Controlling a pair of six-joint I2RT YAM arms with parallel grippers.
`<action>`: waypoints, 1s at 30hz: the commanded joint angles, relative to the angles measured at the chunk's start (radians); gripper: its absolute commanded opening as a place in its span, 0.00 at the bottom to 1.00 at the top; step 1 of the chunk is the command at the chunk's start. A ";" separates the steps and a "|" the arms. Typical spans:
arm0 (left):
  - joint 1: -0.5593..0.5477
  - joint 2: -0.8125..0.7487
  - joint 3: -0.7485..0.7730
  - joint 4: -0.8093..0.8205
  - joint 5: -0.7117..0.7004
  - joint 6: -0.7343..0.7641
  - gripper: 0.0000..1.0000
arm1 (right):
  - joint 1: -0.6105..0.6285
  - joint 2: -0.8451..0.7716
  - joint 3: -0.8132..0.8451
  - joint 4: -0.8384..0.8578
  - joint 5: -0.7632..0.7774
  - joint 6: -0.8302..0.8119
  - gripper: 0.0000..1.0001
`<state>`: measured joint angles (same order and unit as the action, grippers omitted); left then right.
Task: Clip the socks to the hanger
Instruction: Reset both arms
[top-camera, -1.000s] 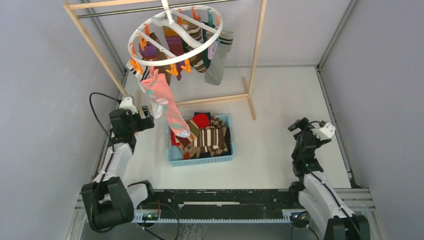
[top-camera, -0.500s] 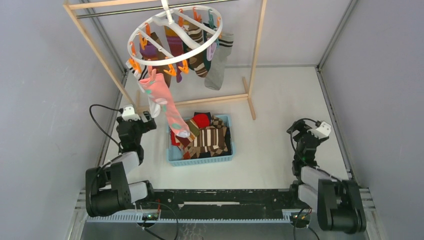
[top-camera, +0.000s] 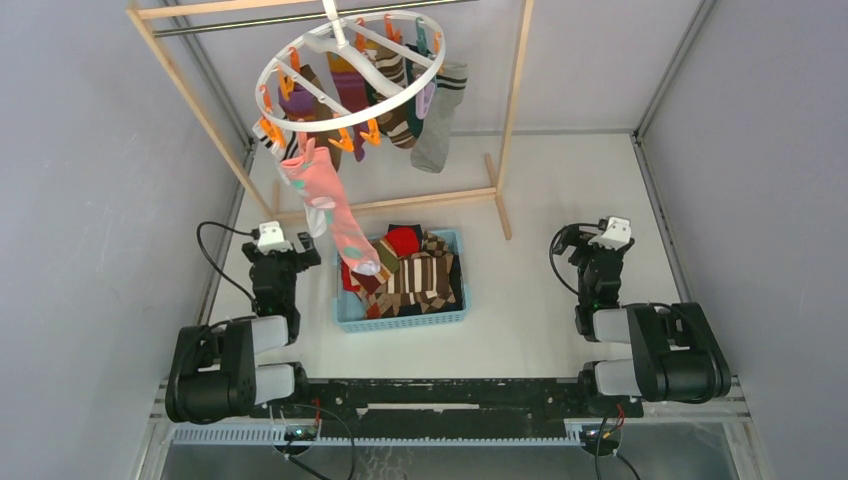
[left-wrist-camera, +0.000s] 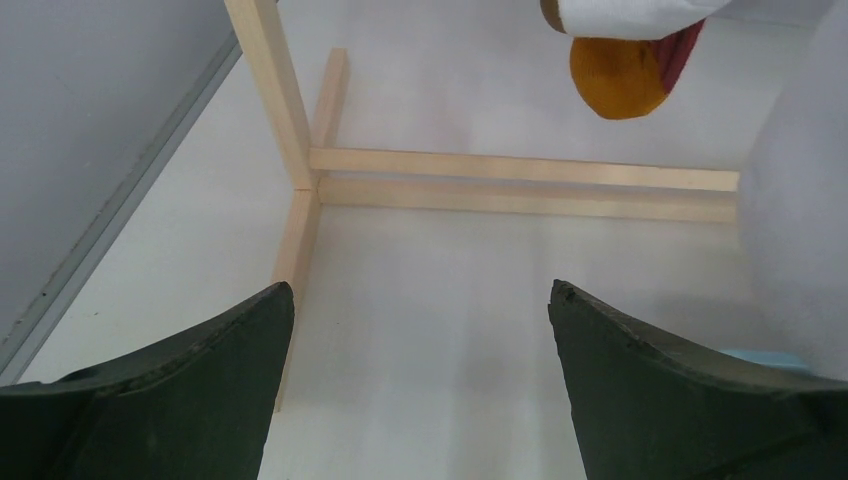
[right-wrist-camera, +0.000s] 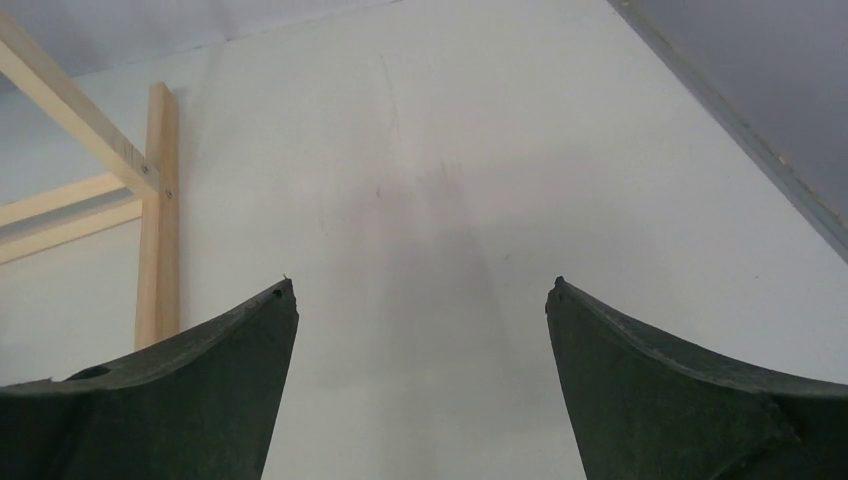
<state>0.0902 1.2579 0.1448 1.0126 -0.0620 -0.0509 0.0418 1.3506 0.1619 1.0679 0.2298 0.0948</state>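
The left end effector (left-wrist-camera: 420, 300) and right end effector (right-wrist-camera: 420, 295) are spread wide, empty, above the white bench (top-camera: 540, 200); a pink spotted sock (top-camera: 335, 215) hangs from the white round plastic hanger (top-camera: 322, 43).

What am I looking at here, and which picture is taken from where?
Two robot arms, the left arm and the right arm, sit folded at the near edge of a table. The wide picture looks down from above. The other two come from a camera on each wrist, with its dark fingers at the bottom. The left gripper and the right gripper are open and hold nothing. A blue basket of socks sits on the table. Behind it, a white round hanger on a wooden rack has socks clipped on, a pink sock hanging lowest.
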 joint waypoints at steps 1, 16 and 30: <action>-0.013 -0.002 0.045 0.042 -0.072 0.026 1.00 | 0.058 -0.010 -0.031 0.105 0.031 -0.083 0.99; -0.012 -0.005 0.045 0.044 -0.072 0.026 1.00 | -0.053 0.002 0.092 -0.116 -0.165 -0.042 0.99; -0.013 -0.005 0.044 0.044 -0.072 0.026 1.00 | -0.065 0.008 0.102 -0.131 -0.185 -0.037 0.99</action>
<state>0.0826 1.2579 0.1478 1.0126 -0.1219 -0.0444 -0.0143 1.3617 0.2386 0.9173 0.0601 0.0509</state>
